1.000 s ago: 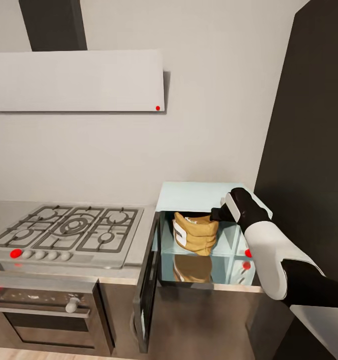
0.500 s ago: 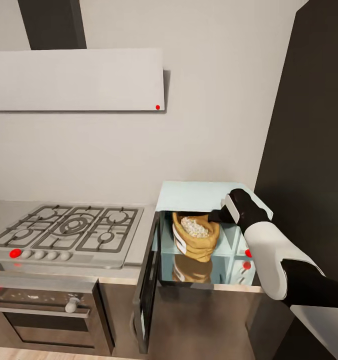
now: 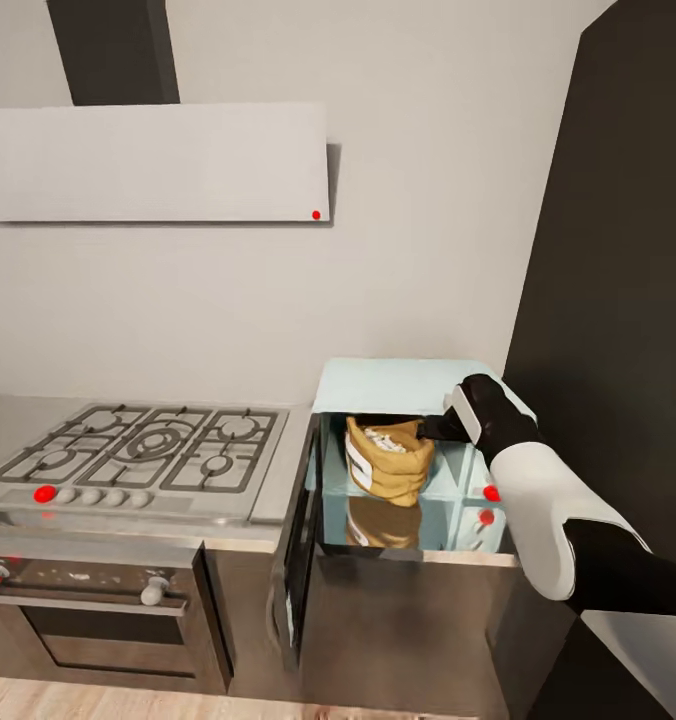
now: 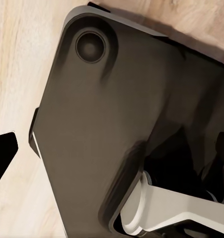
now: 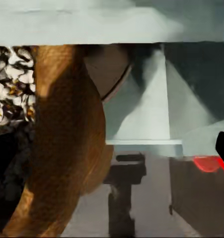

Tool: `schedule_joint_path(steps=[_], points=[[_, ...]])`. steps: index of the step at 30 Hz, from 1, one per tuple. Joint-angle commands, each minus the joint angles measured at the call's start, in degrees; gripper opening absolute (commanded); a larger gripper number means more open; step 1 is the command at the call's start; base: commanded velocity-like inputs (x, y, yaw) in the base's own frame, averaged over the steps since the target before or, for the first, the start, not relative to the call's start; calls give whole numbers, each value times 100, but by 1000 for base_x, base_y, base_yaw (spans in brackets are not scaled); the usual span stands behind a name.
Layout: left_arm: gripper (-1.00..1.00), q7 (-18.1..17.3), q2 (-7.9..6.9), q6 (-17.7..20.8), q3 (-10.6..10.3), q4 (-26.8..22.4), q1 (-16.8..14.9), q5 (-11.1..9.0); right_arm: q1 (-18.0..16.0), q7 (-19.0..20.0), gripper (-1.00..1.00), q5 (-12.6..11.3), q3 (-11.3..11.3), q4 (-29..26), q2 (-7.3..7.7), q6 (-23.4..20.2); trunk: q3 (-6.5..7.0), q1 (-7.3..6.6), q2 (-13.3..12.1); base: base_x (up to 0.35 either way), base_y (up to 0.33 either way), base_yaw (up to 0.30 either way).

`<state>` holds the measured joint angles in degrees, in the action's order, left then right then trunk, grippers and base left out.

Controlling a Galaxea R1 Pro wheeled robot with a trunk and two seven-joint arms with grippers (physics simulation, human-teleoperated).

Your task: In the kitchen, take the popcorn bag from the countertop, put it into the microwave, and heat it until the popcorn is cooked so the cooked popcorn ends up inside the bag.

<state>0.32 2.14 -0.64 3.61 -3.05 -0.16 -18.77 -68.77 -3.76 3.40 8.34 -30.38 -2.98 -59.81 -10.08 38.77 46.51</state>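
The bag (image 3: 388, 462) stands inside the microwave (image 3: 408, 455), leaning a little, its mouth open upward with pale popcorn (image 3: 383, 437) showing in it. The microwave sits on the counter (image 3: 278, 480) with its dark door (image 3: 296, 560) swung open toward the hob (image 3: 143, 448). The right arm reaches to the upper right corner of the opening, and the right tool (image 3: 436, 428) sits just beside the bag's rim. Whether it is clenched on the rim or released I cannot tell: its fingers are hidden in the head view, and the right wrist view gives no clear sight of them, just the brown side of the bag (image 5: 67, 144) close up, the popcorn (image 5: 10, 79) and the pale inner wall.

The popcorn looks cooked and lies in the bag, so the job seems almost done. The careful move now would be to draw the tool straight back out of the opening, without brushing the rim, so the leaning bag does not tip and spill.

Things to mind: the red knob (image 3: 490, 504) on the side panel lies right under the forearm, and the open door stands out from the counter front. The oven (image 3: 98, 625) below the hob and the white hood (image 3: 153, 162) are well apart from the work. The left wrist view shows the robot's own dark base (image 4: 112, 124) over a wooden floor (image 4: 17, 59); the left tool's state cannot be told.
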Motion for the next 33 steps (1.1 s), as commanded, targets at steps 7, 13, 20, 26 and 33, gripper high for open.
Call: schedule_joint_path(steps=[7, 13, 20, 26, 33], points=[[100, 3, 6, -7, 35, -3, -2, 4, -5, 5, 100, 27, 48, -945, -60, -19, -9, -2, 7, -344, 0, 0], [100, 3, 3, -7, 32, -3, -2, 0, 779, 95, 100, 27, 40, -1376, -94, -19, -9, -2, 7, -338, 0, 0], [100, 3, -3, -7, 26, -3, -1, -2, 1695, 266, 100, 73, 11, -1384, -150, -19, -9, -2, 7, -209, 0, 0], [100, 3, -3, -7, 26, -3, -1, 4, 1856, 493, 100, 66, 2, -1353, -320, 718, -9, -2, 7, -12, 0, 0], [100, 3, 5, -7, 18, -3, -2, 21, 2106, 845, 100, 85, 6, -1357, -701, 2907, -9, -2, 7, 0, 0, 0]])
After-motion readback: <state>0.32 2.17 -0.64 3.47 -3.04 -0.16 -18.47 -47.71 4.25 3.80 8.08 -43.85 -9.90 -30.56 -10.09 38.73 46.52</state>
